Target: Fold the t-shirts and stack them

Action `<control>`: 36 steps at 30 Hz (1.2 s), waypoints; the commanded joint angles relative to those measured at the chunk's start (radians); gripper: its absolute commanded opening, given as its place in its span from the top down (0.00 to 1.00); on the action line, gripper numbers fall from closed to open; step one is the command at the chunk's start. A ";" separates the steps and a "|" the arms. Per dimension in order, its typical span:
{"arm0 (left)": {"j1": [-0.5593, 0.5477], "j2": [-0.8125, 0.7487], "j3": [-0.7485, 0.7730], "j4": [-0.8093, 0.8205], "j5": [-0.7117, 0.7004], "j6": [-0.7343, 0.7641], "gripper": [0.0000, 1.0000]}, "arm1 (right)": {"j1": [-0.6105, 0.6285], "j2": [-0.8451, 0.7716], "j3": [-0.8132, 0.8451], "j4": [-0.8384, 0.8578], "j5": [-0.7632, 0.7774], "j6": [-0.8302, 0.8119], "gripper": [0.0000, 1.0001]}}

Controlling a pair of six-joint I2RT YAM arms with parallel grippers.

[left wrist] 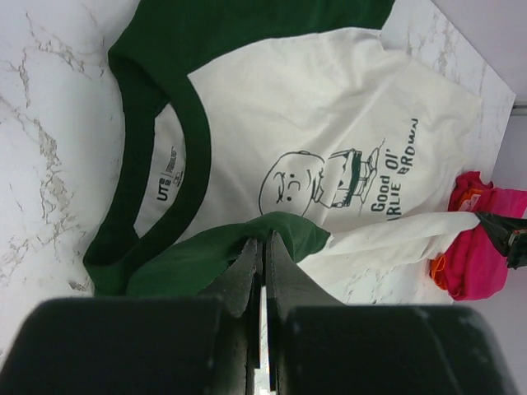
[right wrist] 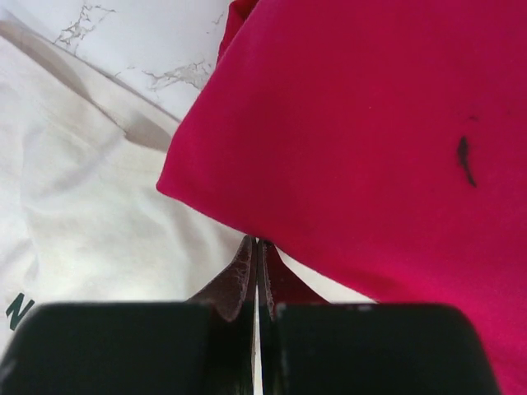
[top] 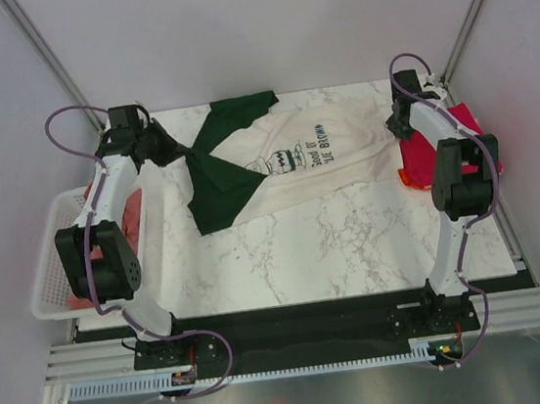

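Observation:
The cream t-shirt (top: 328,150) with dark green sleeves and a Charlie Brown print lies stretched across the back of the marble table. My left gripper (top: 167,148) is shut on its green sleeve (left wrist: 206,255), jaws pinching a fold of cloth. My right gripper (top: 401,127) is shut on the cream hem (right wrist: 90,206) at the shirt's right end, right beside the folded magenta t-shirt (right wrist: 370,123). The magenta one (top: 463,124) sits at the table's right edge, with an orange one (top: 406,177) under it. The left wrist view shows the cream hem pulled taut to the right gripper (left wrist: 504,234).
A white lattice basket (top: 51,278) hangs off the table's left edge with a salmon-pink t-shirt (top: 134,217) in it. Grey walls and frame posts close in at the back and sides. The marble table (top: 335,248) shows bare in front of the shirt.

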 commanded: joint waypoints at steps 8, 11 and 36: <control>-0.008 0.135 0.265 -0.036 0.018 0.039 0.98 | -0.008 0.051 0.089 0.005 -0.043 -0.016 1.00; -0.008 0.198 0.328 -0.064 0.019 0.051 0.98 | -0.008 0.071 0.101 0.007 -0.053 -0.017 1.00; -0.008 0.423 0.641 -0.108 0.009 0.016 0.98 | -0.001 0.156 0.216 -0.015 -0.037 -0.007 0.99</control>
